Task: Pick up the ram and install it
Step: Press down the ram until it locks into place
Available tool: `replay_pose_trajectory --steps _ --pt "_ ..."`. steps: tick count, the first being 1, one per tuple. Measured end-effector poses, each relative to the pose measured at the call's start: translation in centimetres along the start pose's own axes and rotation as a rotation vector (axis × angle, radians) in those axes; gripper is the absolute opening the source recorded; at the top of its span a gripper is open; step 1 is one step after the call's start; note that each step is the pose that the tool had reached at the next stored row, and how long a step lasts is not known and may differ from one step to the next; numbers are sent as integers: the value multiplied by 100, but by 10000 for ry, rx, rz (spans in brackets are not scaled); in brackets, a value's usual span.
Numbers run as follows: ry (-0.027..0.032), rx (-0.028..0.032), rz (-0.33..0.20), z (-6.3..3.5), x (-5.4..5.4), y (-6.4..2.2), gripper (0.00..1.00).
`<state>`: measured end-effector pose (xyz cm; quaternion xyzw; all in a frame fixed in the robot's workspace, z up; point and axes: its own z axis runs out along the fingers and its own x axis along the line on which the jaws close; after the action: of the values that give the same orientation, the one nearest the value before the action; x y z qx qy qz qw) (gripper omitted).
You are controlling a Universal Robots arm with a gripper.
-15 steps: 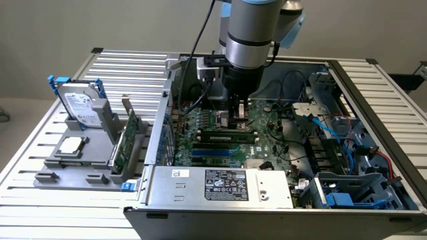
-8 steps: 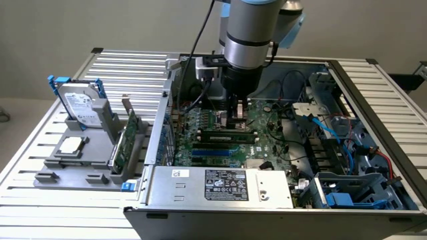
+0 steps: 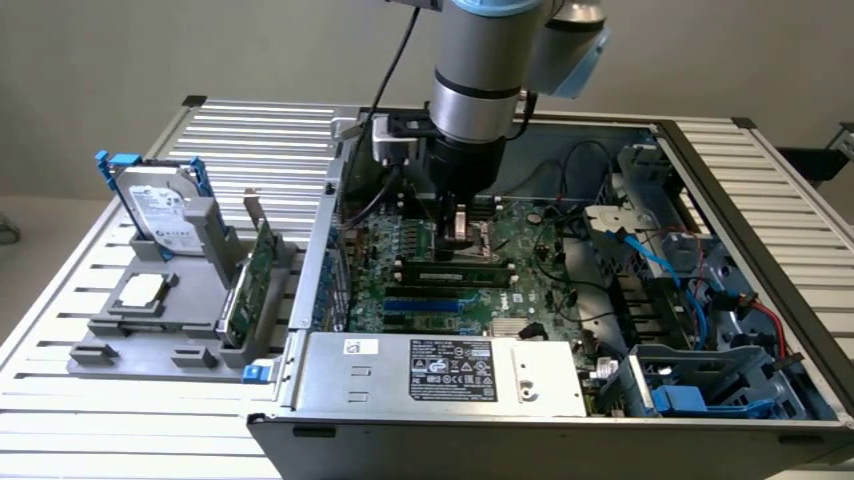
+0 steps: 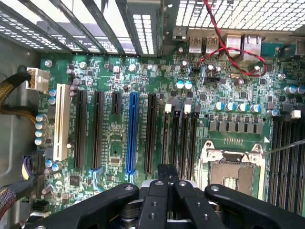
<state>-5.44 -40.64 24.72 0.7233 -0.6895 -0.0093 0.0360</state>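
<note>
The ram (image 3: 458, 268) is a long dark stick with black chips. It stands on edge among the memory slots of the green motherboard (image 3: 534, 290) inside the open computer case. I cannot tell how deep it sits. My gripper (image 3: 461, 232) hangs straight down just behind and above it, close to the board. In the wrist view my gripper (image 4: 167, 171) is shut, its black fingers (image 4: 157, 200) pressed together with nothing between them, over the lower ends of the black memory slots (image 4: 181, 136).
A grey fixture at the exterior view's left holds a hard drive (image 3: 160, 205), a green expansion card (image 3: 256, 285) and a small silver processor chip (image 3: 140, 292). The power supply (image 3: 447, 365), the processor socket (image 4: 233, 167) and blue and red cables (image 3: 667, 265) crowd the case.
</note>
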Motion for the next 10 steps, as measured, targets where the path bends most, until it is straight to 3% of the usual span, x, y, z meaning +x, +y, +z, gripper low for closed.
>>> replay_pose_trajectory --steps 10 --pt "1 1 1 130 -7 27 11"
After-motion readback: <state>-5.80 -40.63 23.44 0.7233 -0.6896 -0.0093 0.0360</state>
